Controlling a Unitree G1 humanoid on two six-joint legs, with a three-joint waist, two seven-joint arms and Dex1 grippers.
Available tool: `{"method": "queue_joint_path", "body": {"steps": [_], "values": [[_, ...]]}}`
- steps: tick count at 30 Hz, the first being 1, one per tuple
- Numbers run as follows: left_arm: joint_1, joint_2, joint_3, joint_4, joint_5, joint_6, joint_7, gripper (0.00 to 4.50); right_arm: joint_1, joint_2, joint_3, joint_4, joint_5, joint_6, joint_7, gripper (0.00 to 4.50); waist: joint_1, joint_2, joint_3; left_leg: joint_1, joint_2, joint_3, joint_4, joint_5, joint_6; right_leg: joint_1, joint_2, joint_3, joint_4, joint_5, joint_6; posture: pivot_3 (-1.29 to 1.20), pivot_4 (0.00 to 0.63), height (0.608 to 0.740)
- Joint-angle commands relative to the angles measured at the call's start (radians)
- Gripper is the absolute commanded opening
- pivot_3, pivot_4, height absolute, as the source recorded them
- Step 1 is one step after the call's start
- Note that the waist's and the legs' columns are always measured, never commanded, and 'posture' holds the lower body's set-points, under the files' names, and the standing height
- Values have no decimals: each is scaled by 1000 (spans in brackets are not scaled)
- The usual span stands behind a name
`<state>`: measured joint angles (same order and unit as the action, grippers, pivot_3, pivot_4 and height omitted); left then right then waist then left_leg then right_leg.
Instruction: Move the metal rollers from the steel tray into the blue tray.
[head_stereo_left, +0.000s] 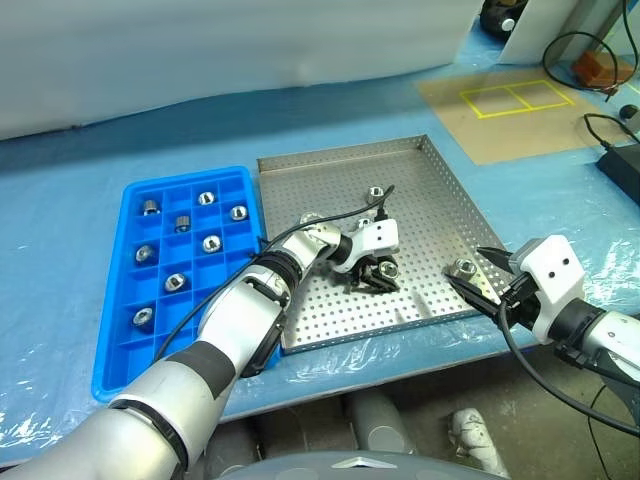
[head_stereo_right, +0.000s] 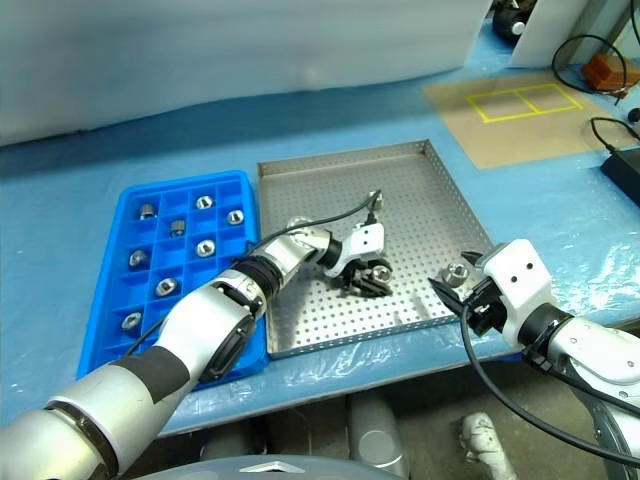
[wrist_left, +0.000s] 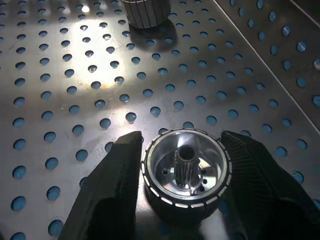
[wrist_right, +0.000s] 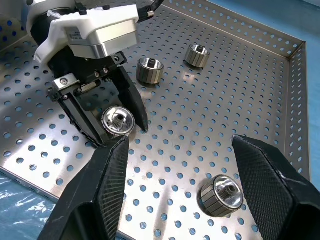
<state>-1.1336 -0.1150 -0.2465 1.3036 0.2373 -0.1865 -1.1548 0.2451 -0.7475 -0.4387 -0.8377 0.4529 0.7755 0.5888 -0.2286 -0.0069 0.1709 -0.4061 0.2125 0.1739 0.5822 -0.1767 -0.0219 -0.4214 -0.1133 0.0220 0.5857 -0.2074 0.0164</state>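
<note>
The steel tray (head_stereo_left: 420, 170) lies in the middle of the table with a few metal rollers on it. My left gripper (head_stereo_left: 378, 277) reaches down onto it, and its two fingers (wrist_left: 112, 190) press the sides of one roller (wrist_left: 186, 172) that rests on the perforated sheet. My right gripper (wrist_right: 180, 142) hovers open over the tray's near right corner, above another roller (wrist_right: 222, 196). Two more rollers (wrist_right: 150, 70) lie beyond the left gripper. The blue tray (head_stereo_left: 125, 375) sits to the left of the steel tray, with several rollers (head_stereo_left: 211, 243) in its cells.
The table is covered in blue sheeting, and its front edge runs just below both trays. At the back right lies a brown board (head_stereo_left: 500, 110) with yellow tape squares. Black cables and a black box (head_stereo_left: 625, 165) are at the far right.
</note>
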Motion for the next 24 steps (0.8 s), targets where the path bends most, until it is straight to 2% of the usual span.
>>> {"method": "queue_joint_path", "body": {"steps": [1, 7, 14, 20, 24], "values": [[11, -2, -13, 5, 15, 16, 6, 1780, -13, -17, -6, -15, 20, 3, 10, 3359, -2, 0, 0, 0, 0, 0, 0, 0, 0, 0, 0, 0, 0, 0, 0, -692, 150, 740], [4, 1, 5, 0, -2, 12, 1, 1780, -27, -25, 1, -3, 25, 5, 19, 3359, -3, 0, 0, 0, -3, 0, 0, -1, 1, 0, -3, 0, 0, 0, 0, -677, 150, 740], [-51, 10, 81, -24, -77, 36, -27, 1780, -55, -38, 22, 16, 28, 3, 28, 3359, -3, 0, 0, -1, -6, 0, 0, -1, 3, 0, -7, -1, 0, 0, 1, -639, 150, 740], [-124, 73, 157, -66, -160, 72, -114, 1780, -131, -56, 80, 78, 18, -24, 48, 3359, -1, 0, 0, -1, -7, 0, 0, -1, 3, 0, -10, -3, 0, 0, 1, -587, 150, 740], [-150, 154, 181, -98, -185, 78, -139, 1780, -202, -54, 151, 139, 2, -60, 62, 3359, 4, 0, 0, -2, -7, 0, 0, -2, 4, 0, -10, -4, 0, 0, 1, -522, 150, 740]]}}
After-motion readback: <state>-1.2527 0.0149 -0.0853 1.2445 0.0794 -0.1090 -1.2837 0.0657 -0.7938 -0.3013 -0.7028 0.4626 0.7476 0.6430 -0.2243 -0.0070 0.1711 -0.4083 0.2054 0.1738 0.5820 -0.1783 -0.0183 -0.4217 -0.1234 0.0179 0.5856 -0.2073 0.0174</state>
